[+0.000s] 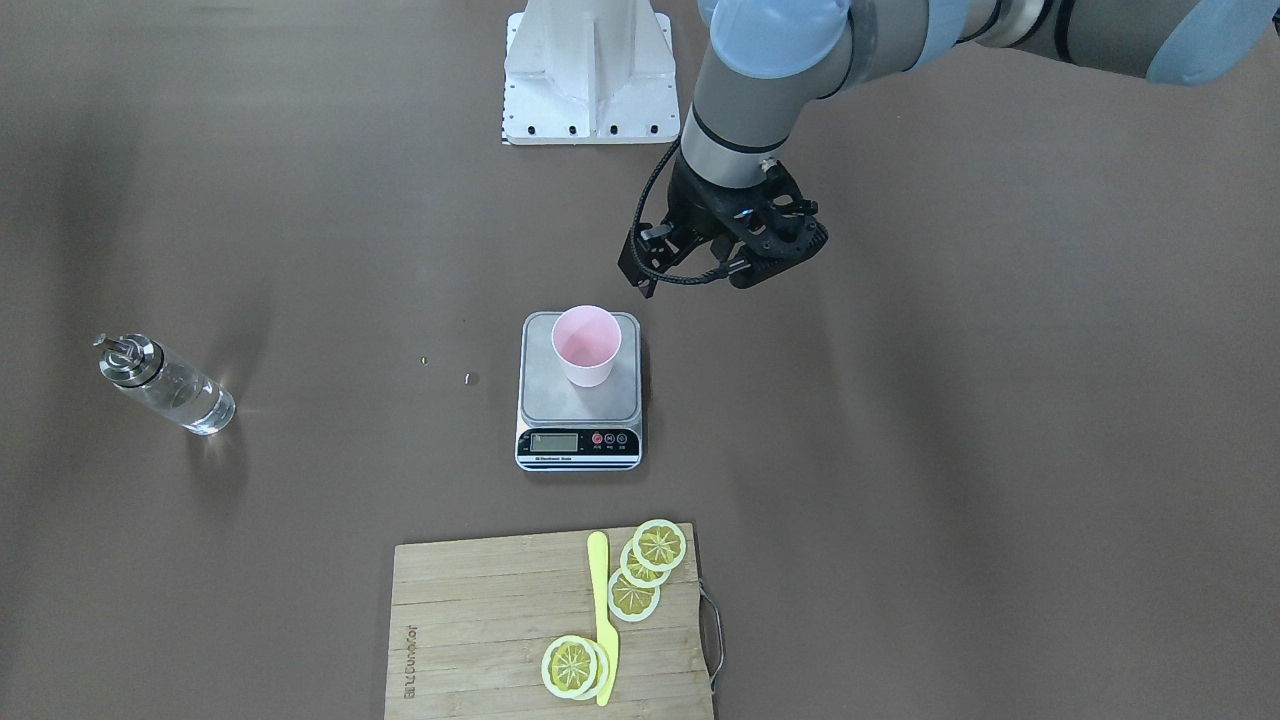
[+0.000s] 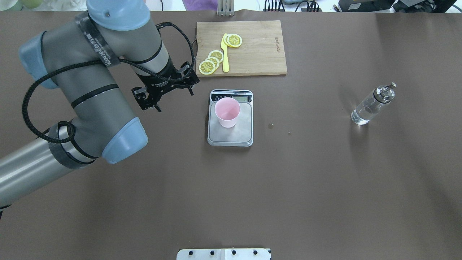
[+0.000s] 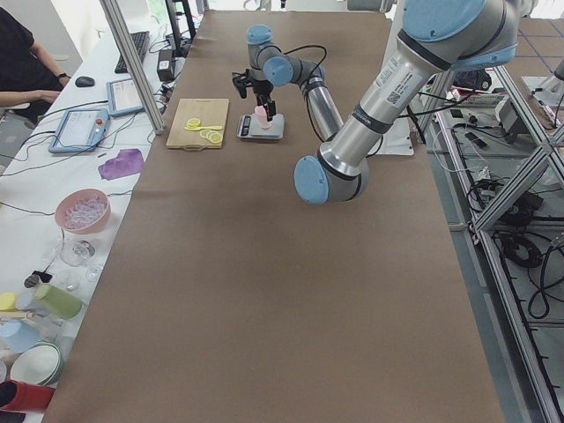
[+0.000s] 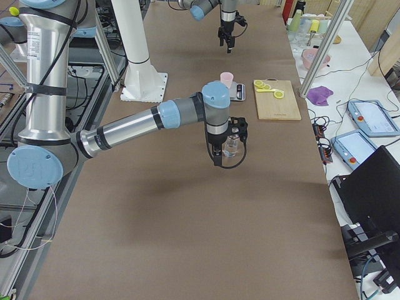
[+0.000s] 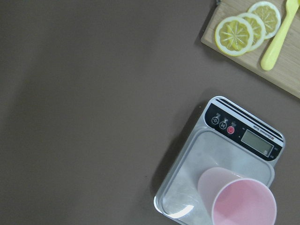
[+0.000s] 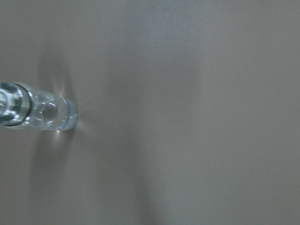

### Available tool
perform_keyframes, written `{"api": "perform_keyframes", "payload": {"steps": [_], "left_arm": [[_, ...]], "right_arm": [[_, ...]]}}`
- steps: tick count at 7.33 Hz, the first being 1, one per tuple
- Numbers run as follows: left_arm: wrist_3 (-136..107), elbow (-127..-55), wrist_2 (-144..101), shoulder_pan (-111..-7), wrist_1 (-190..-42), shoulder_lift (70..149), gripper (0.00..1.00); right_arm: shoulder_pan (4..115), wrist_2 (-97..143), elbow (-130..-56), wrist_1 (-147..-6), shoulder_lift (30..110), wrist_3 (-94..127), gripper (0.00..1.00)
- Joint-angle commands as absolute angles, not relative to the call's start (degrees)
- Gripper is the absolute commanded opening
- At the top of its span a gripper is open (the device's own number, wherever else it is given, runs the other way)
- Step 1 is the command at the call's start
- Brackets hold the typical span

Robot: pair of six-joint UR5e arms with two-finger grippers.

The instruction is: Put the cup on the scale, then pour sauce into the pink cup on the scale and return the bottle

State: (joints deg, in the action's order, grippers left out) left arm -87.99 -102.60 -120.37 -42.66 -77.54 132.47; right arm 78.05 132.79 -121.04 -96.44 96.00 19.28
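Overhead exterior shows the cup [image 2: 227,112] standing on the scale [image 2: 231,139], so I judge the bottle [image 2: 371,104] is next. It stands upright, well off to my right, far from my left gripper [image 2: 166,92], which hangs wide and empty beside the scale. My right gripper [image 4: 228,150] is nearer; its jaws are spread.
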Motion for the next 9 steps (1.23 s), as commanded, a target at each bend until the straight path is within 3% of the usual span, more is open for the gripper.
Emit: {"api": "perform_keyframes", "payload": {"steps": [1, 2, 3, 4, 7, 9], "left_arm": [[-87.3, -103.1, -120.1, -43.1, -77.3, 131.2, 0.99], [-87.3, -103.2, -120.1, -43.1, -77.8, 129.9, 0.99], [-87.3, -103.0, -120.0, -43.1, -78.9, 128.9, 0.99], [-87.3, -103.0, -119.7, -43.1, -80.6, 127.5, 0.99], [-87.3, -102.8, -119.7, -43.0, -83.8, 125.1, 0.99], [-87.3, -102.7, -119.7, -43.0, -83.8, 124.9, 0.99]], "right_arm": [[67.3, 127.7, -124.6, -88.5, 95.6, 41.6, 1.00], [65.4, 128.7, -124.6, -83.9, 95.9, 48.9, 1.00], [65.4, 134.0, -124.6, -79.0, 96.1, 50.9, 0.94], [65.2, 136.5, -124.6, -76.8, 97.5, 51.8, 1.00], [60.5, 121.1, -124.6, -61.8, 106.8, 53.4, 1.00], [52.8, 108.9, -124.5, -60.1, 108.7, 53.7, 1.00]]}}
